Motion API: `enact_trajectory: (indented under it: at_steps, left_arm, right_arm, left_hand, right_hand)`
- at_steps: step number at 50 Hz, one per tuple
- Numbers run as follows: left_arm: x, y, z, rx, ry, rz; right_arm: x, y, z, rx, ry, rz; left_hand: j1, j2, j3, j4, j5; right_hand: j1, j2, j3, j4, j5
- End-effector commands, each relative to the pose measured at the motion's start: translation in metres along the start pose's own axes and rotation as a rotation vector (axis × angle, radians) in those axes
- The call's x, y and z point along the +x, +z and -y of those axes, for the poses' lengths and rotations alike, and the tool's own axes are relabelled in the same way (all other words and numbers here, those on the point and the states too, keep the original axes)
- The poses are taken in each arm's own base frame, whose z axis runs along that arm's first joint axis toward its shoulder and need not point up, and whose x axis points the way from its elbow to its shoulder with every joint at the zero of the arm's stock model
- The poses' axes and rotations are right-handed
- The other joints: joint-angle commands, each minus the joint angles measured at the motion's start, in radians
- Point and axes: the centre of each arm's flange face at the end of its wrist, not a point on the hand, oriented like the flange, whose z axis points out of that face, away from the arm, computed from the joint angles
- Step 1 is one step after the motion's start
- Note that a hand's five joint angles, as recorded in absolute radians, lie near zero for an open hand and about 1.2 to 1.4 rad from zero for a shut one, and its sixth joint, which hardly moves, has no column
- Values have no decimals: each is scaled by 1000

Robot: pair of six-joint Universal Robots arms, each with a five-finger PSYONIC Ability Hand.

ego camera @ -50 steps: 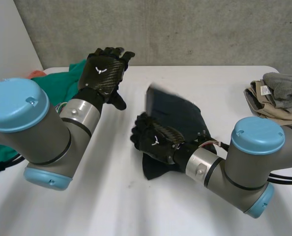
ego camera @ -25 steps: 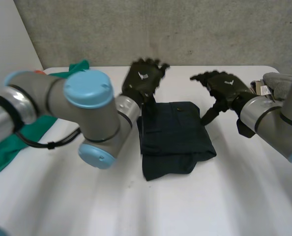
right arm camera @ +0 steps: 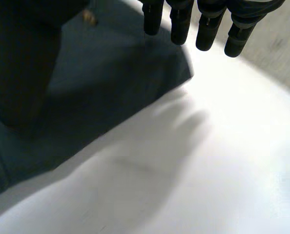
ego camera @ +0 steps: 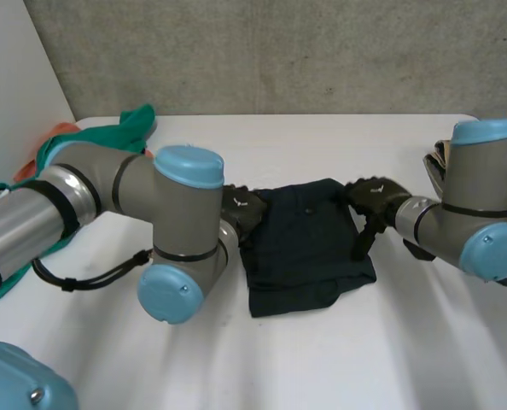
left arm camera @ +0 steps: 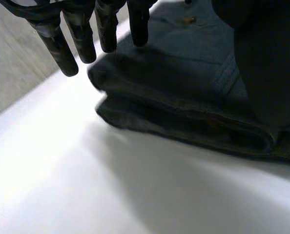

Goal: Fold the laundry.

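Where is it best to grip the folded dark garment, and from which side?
Probably at its two side edges, each hand from its own side. The dark garment lies flat in thick stacked layers, the left hand at one edge, the right hand at the other; lifting both edges should keep the fold.

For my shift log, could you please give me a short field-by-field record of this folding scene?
garment: folded dark-blue garment, flat at mid-table
left hand: open, straight fingers at the garment's left edge
right hand: open, straight fingers at the garment's right edge
other laundry: green cloth, far left of table
surface: white table
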Motion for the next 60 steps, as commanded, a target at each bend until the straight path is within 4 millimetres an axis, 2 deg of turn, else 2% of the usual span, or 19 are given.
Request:
enact_trajectory:
  at_steps: [1, 2, 6, 11, 14, 16, 19, 25, 29, 35, 38, 39, 40, 41, 42, 46, 53, 56, 60]
  left_arm:
    - [-17, -21, 61, 244, -7, 57]
    - [-21, -28, 74, 299, -11, 65]
    - [-26, -49, 105, 425, -9, 9]
    - [-19, -71, 129, 528, -20, -170]
    - [-14, -78, 129, 525, -44, -290]
    - [-10, -80, 126, 503, -61, -358]
    - [-8, -82, 124, 494, -64, -390]
    - [-5, -80, 118, 474, -67, -399]
    - [-4, -78, 115, 462, -70, -401]
    - [-3, -76, 111, 452, -71, -397]
    - [-3, -75, 111, 451, -71, -397]
    - [-4, -75, 111, 451, -71, -396]
    - [-4, -76, 111, 452, -71, -395]
    - [-4, -76, 112, 453, -72, -395]
    - [-4, -76, 112, 455, -72, -395]
    - [-6, -78, 114, 460, -72, -392]
    - [-10, -83, 124, 501, -64, -379]
    - [-18, -89, 134, 548, -60, -353]
    - [-34, -94, 145, 597, -62, -306]
  right_arm:
    - [-9, -53, 51, 228, -103, -92]
    - [-13, -57, 50, 244, -114, -99]
    - [-37, -76, 42, 307, -165, -98]
    - [-84, -92, 1, 293, -243, -28]
    - [-99, -96, -23, 264, -259, 4]
    - [-101, -96, -30, 264, -258, 5]
    - [-105, -86, -45, 270, -256, 4]
    - [-105, -66, -51, 322, -272, -23]
    - [-101, -44, -53, 349, -280, -55]
    - [-92, -26, -46, 378, -280, -116]
    - [-89, -19, -42, 391, -280, -132]
    - [-88, -17, -41, 395, -278, -132]
    - [-87, -15, -37, 409, -276, -131]
    - [-86, -14, -35, 417, -272, -131]
    - [-86, -13, -33, 425, -270, -132]
    - [-77, -7, -22, 461, -276, -147]
    - [-61, -4, 18, 576, -261, -192]
    - [-36, -3, 41, 636, -241, -253]
    - [16, -13, 78, 738, -190, -358]
  left_hand:
    - [-10, -29, -31, -22, -43]
    - [-10, -29, -31, -22, -43]
    - [-7, -26, -28, -19, -40]
    - [8, -11, -14, -4, -26]
    - [8, -11, -14, -4, -26]
    - [8, -11, -14, -4, -26]
    - [11, -8, -11, -1, -23]
    - [8, -11, -14, -4, -26]
    - [2, -17, -20, -10, -31]
    - [2, -17, -20, -10, -31]
    - [2, -17, -20, -10, -31]
    - [2, -17, -20, -10, -31]
    - [2, -17, -20, -10, -31]
    - [2, -17, -20, -10, -31]
    - [2, -17, -20, -10, -31]
    - [2, -17, -20, -10, -31]
    - [-1, -20, -23, -13, -34]
    - [-1, -20, -23, -13, -34]
    - [-1, -20, -23, -13, -34]
  right_hand:
    - [-15, -3, -27, -36, -44]
    - [-15, -3, -27, -36, -44]
    - [-15, -3, -27, -36, -44]
    - [-15, -3, -27, -36, -44]
    - [-15, -3, -27, -36, -44]
    - [-15, -3, -27, -36, -44]
    - [-15, -3, -27, -36, -44]
    - [-15, -3, -27, -36, -44]
    - [-15, -3, -27, -36, -44]
    - [-15, -3, -27, -36, -44]
    - [162, 174, 150, 141, 133]
    - [323, 334, 311, 302, 293]
    - [839, 850, 827, 818, 809]
    - [1143, 1155, 1131, 1122, 1114]
    - [1206, 1218, 1194, 1185, 1177]
    - [1207, 1219, 1195, 1186, 1178]
    - [1207, 1219, 1195, 1186, 1178]
    - [1207, 1219, 1195, 1186, 1178]
    - [1207, 1219, 1195, 1186, 1178]
